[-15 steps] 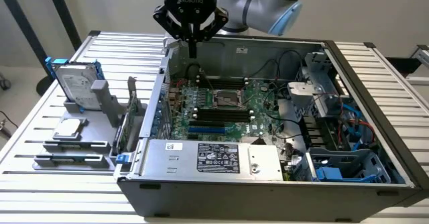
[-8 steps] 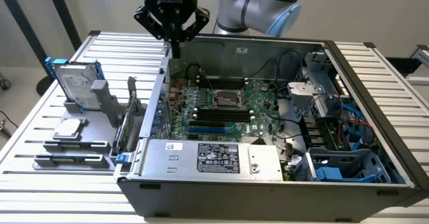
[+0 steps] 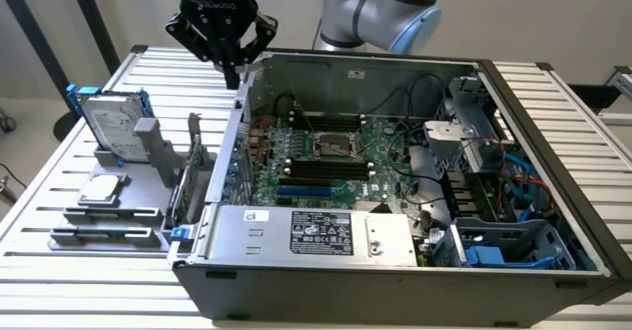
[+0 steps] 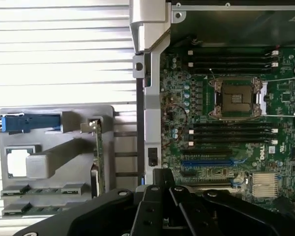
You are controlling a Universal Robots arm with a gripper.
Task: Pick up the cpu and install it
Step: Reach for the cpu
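The claw [image 3: 234,75], pressed together on nothing, is held over the case [image 3: 242,112] wall; the cpu [image 3: 100,189] is seen unpicked in its holder [image 3: 148,143]; the socket [image 3: 337,146] is unfilled.

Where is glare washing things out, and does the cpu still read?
Wrist view: slatted table blows out white, and the cpu in its grey holder washes to a blank white patch. Exterior view: even light, cpu reads grey; inside of the computer case is dimmer.
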